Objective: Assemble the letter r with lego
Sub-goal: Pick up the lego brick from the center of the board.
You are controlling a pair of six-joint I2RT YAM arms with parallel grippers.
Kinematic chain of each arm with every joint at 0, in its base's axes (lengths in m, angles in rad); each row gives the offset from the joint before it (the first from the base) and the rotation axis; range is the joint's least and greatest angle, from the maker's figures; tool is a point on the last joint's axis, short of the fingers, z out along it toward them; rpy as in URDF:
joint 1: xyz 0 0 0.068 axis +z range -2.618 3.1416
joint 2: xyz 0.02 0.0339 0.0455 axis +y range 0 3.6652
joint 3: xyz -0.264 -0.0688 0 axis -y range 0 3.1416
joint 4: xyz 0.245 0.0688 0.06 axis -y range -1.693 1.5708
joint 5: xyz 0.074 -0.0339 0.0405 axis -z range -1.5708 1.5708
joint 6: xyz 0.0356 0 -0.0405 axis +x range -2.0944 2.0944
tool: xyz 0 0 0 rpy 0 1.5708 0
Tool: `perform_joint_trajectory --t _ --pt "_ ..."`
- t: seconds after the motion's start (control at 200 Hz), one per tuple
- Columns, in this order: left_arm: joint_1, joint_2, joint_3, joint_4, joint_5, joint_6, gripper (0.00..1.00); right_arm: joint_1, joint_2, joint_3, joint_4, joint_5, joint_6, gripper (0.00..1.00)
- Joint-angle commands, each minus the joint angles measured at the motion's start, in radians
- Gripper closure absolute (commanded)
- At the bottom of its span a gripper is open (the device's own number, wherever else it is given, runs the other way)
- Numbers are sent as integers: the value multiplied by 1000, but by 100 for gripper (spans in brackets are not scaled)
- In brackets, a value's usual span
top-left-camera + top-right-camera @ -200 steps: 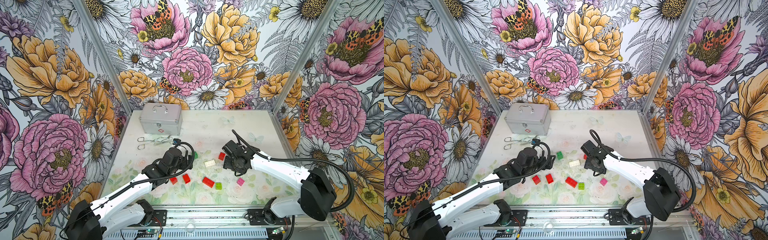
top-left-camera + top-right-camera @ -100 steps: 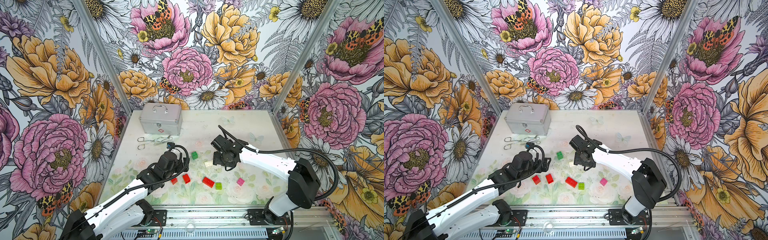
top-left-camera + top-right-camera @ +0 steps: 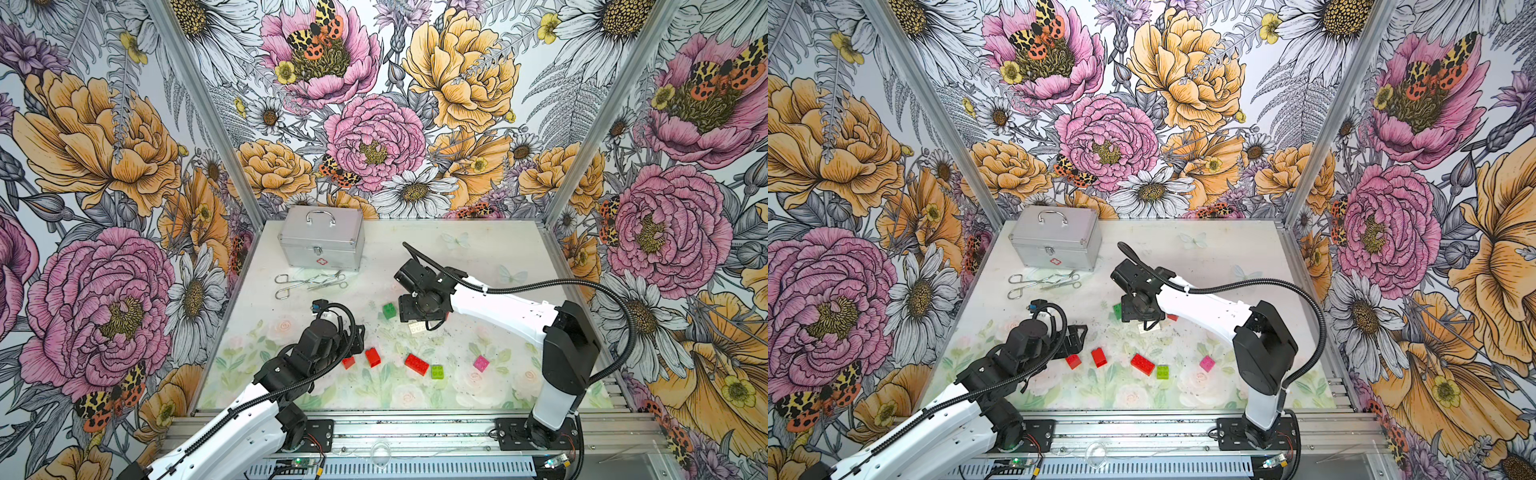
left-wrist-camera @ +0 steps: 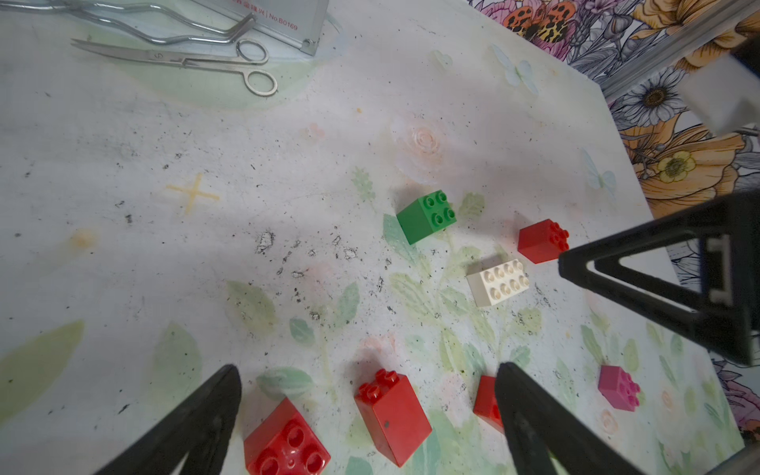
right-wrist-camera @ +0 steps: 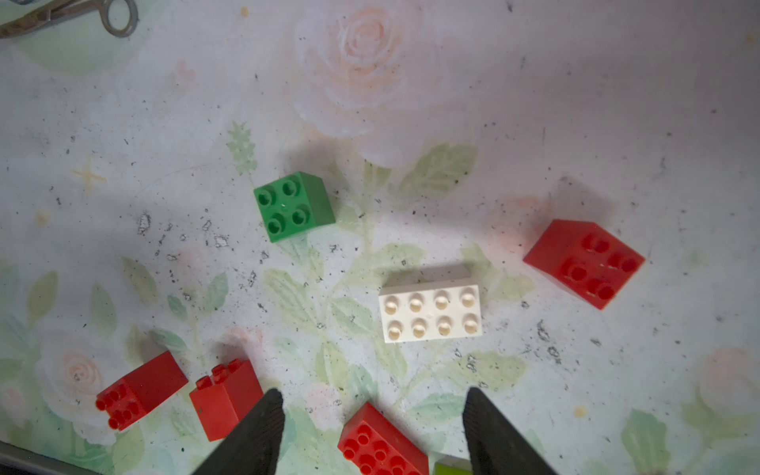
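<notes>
Several lego bricks lie loose on the table. A dark green one [image 3: 389, 310], a white one [image 3: 417, 329] and a red one [image 3: 1172, 318] sit mid-table. Nearer the front are two small red bricks [image 3: 348, 362] [image 3: 372, 357], a long red brick [image 3: 417, 364], a lime brick [image 3: 437, 371] and a pink brick [image 3: 481, 363]. My left gripper [image 4: 367, 367] is open well above the table, with the tall red brick [image 4: 390, 415] lying below its fingers, untouched. My right gripper [image 5: 373, 394] hovers open and empty over the white brick [image 5: 429, 314].
A silver metal case [image 3: 321, 239] stands at the back left, with steel scissors-like tools [image 3: 309, 281] lying in front of it. Floral walls close the table on three sides. The right arm [image 3: 498, 305] stretches across from the right.
My right gripper has swung left, from beside the small red brick to over the white one. My left gripper has drawn back toward the front, over the two small red bricks.
</notes>
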Motion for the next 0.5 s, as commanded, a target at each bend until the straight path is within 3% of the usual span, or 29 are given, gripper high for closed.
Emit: perform_joint_trajectory --t 0.0,0.495 --pt "8 -25 -9 -35 17 -38 3 -4 84 89 0 -52 -99 31" --pt "15 -56 -23 -50 1 -22 3 -29 330 349 -83 -70 -234 35"
